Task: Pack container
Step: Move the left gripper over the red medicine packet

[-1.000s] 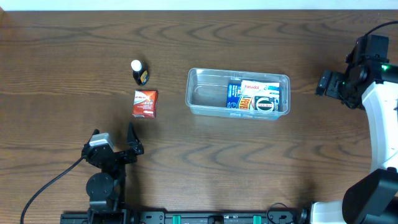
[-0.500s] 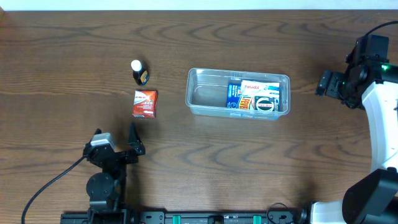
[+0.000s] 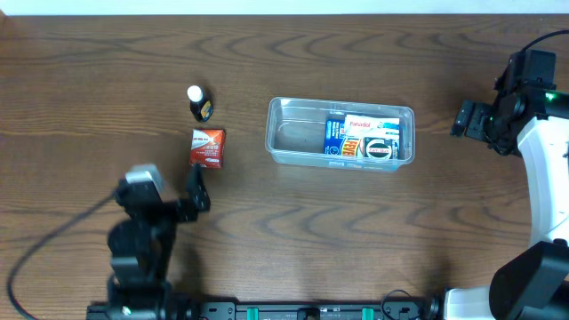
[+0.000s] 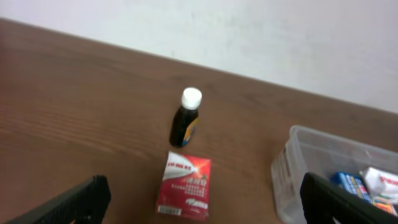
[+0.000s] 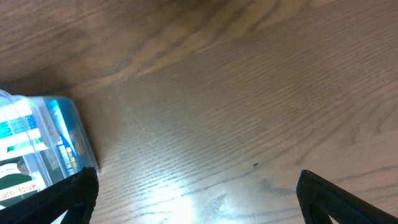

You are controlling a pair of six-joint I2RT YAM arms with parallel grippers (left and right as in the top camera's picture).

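Overhead: container (image 3: 283,133) holds boxes (image 3: 363,139) at right

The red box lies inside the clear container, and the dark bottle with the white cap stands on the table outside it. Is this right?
Not quite. The red box is not inside the container; the overhead view shows it on the table, outside the container's left end. The dark bottle does stand on the table outside it.

My black left gripper (image 3: 176,188) hangs with jaws spread wide and empty, pointing away from its base. My black right gripper (image 3: 461,118), on a white-and-black arm (image 3: 544,151), points leftward, equally wide, gripping nothing.
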